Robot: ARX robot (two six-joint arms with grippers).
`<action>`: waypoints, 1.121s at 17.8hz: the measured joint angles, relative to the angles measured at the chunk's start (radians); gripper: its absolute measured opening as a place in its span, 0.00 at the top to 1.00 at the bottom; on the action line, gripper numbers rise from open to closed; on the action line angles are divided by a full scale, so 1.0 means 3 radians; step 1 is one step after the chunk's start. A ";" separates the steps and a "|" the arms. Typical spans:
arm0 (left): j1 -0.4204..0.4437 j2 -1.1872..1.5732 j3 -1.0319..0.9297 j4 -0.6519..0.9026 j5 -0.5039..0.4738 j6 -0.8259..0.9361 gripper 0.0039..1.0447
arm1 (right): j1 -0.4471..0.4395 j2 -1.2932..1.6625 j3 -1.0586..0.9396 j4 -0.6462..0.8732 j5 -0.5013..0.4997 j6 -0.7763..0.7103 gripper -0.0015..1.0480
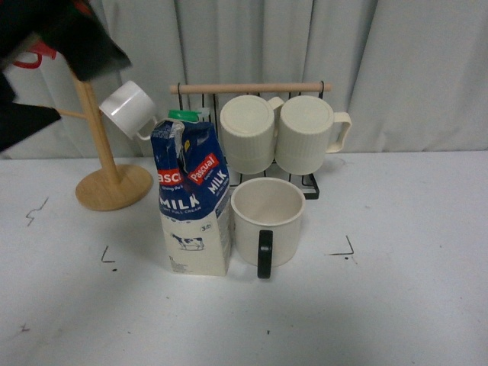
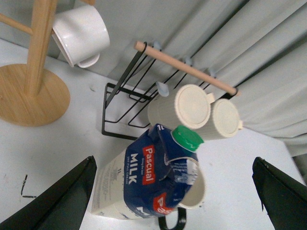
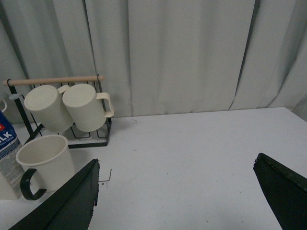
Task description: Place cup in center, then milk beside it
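Left wrist view: milk (image 2: 139, 184) between spread left end effector (image 2: 175, 196) fingers (untouched), cup (image 2: 194, 189) beside.

The wide cream-white mug (image 1: 267, 217) with the black handle looks like smooth matt ceramic. The tall blue-and-cream milk carton (image 1: 194, 202) is printed paperboard with a faint sheen, creased at its top, under a green plastic cap (image 2: 187, 138). At 12 o'clock from the mug, two ribbed cream mugs (image 1: 278, 133) look matt, hung on a thin black metal wire rack (image 2: 120, 108) with a pale wooden rod (image 1: 252, 88). The light wooden mug tree (image 1: 107, 164) carries a glossy small white cup (image 1: 130, 109). The white tabletop (image 1: 412, 305) is matt, lightly scuffed. The grey curtain (image 3: 192, 52) is pleated cloth.
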 joint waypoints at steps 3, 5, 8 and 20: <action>0.0206 -0.1136 -0.0806 0.0549 -0.0514 0.0916 0.30 | 0.0000 0.0000 0.0000 0.0001 0.0000 0.0000 0.06; 0.0395 -0.1665 -0.1205 0.0572 -0.0498 0.1626 0.55 | 0.0000 -0.0001 0.0000 0.0003 0.0000 0.0000 0.06; 0.0497 -0.1949 -0.1518 0.0520 -0.0348 0.1872 0.89 | 0.0000 0.0000 0.0000 0.0000 0.0000 0.0000 0.06; 0.0773 -0.3109 -0.2063 -0.0072 -0.0065 0.1905 0.99 | 0.0000 0.0000 0.0000 0.0000 0.0000 0.0000 0.06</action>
